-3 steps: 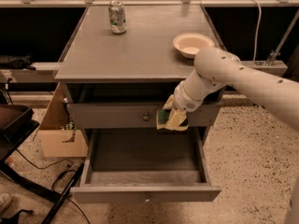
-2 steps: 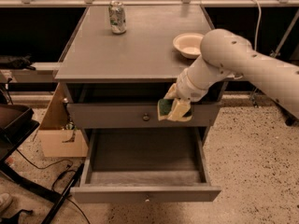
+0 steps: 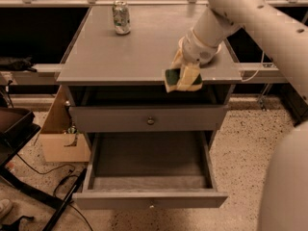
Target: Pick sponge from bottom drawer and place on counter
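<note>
My gripper is shut on the sponge, whose dark green layer shows between the cream fingers. It hangs at the front edge of the counter, right of centre, about level with the top. The bottom drawer is pulled out below and its inside shows nothing in it. The upper drawer with its round knob is closed.
A drink can stands at the back left of the counter. The arm hides the bowl at the back right. A cardboard box sits on the floor left of the cabinet, with cables and a dark chair base further left.
The gripper has risen with the sponge from in front of the upper drawer to the counter's front edge, and the arm now reaches over the counter's right side.
</note>
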`<control>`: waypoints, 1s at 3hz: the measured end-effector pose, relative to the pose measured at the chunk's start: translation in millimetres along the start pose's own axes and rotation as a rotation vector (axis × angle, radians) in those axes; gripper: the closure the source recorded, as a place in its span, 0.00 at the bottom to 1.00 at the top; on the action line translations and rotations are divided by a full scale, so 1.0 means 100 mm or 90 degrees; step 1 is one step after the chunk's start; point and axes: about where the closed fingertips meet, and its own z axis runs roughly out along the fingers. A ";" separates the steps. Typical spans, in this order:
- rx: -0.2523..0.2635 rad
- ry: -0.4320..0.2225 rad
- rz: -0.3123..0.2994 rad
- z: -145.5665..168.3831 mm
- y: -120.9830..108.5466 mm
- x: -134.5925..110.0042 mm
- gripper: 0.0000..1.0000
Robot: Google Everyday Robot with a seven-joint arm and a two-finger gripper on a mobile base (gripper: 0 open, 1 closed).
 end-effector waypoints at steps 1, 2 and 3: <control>0.035 -0.022 -0.027 -0.26 -0.40 -0.14 1.00; 0.105 -0.058 -0.044 -0.56 -0.74 -0.37 1.00; 0.105 -0.058 -0.044 -0.56 -0.74 -0.37 1.00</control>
